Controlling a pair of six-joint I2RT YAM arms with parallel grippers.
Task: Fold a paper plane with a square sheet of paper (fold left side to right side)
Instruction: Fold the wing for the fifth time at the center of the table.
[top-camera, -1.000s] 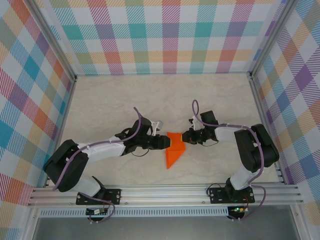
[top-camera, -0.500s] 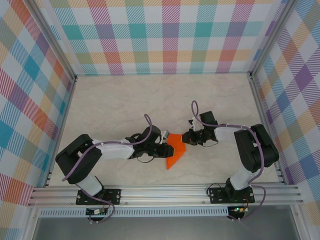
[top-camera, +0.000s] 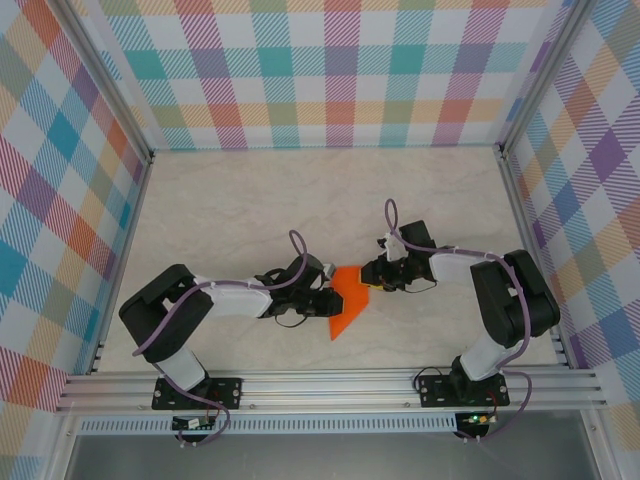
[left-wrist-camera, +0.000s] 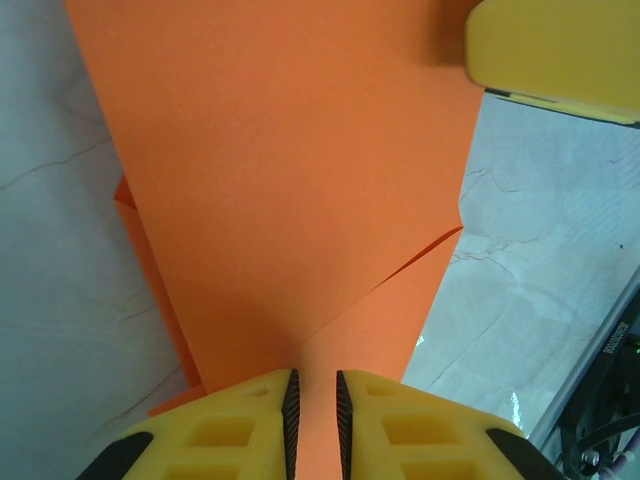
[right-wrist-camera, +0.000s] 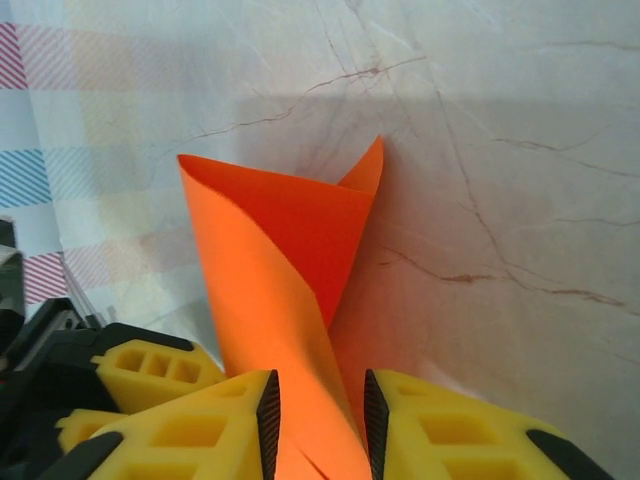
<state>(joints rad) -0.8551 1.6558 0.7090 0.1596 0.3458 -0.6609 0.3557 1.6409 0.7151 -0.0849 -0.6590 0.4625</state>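
Now, seen from above, my left gripper (top-camera: 328, 299) has moved in onto the left edge of the part-folded square sheet of paper (top-camera: 347, 306) on the table (top-camera: 250, 200), with my right gripper (top-camera: 368, 281) at the sheet's right corner. At my left wrist the jaws are still closing over the sheet, so I judge the left side not yet ready to carry rightward. At my right wrist the jaws have eased, curled sheet between them; whether they grip I cannot tell.
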